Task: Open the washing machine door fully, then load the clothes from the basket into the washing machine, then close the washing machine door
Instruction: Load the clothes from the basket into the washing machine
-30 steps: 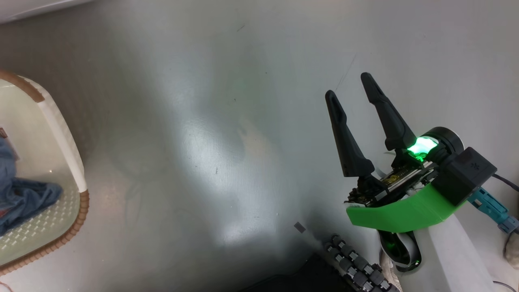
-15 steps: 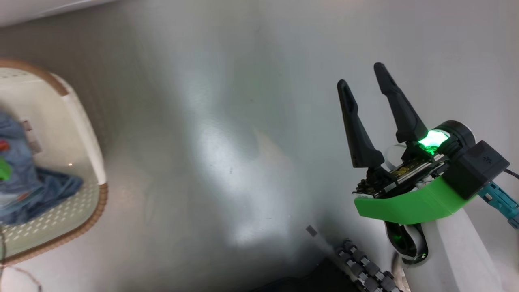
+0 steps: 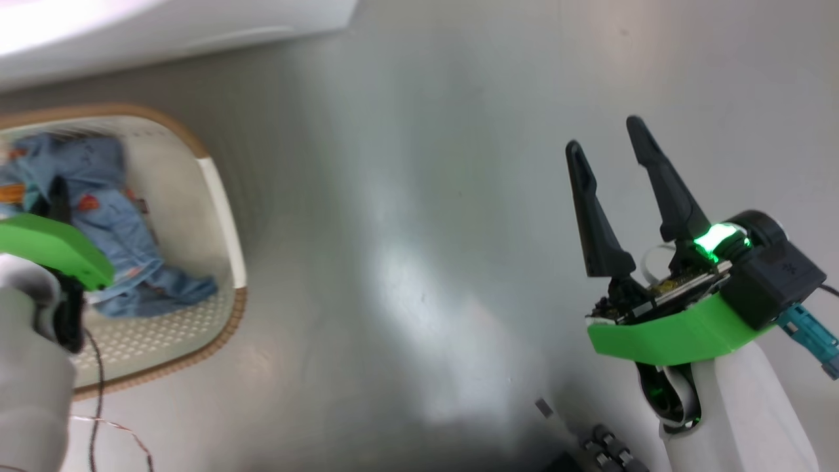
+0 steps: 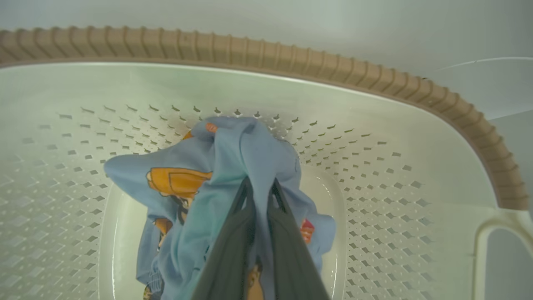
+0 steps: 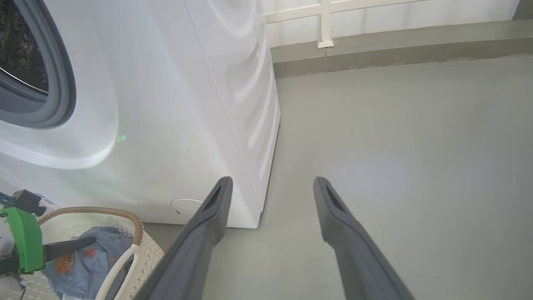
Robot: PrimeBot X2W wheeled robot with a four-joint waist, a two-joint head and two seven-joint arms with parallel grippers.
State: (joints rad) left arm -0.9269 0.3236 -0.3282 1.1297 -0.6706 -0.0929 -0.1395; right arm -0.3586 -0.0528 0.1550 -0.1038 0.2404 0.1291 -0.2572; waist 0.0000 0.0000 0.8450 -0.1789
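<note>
Left gripper (image 4: 258, 185): fingers pinched on a fold of the light blue clothes (image 4: 175, 179), mid-bottom of the basket (image 4: 291, 50). Right gripper (image 3: 603, 136): spread, empty, over the floor (image 3: 419, 262) near the washing machine (image 5: 166, 104).

You're looking at a smooth grey floor (image 3: 432, 196), glossy with pale patches of glare. The washing machine (image 5: 175, 116) stands on it, its back toward the raised kerb (image 5: 395, 46) along the floor's far edge. The basket (image 3: 221, 203) sits on the floor just in front of the machine.
</note>
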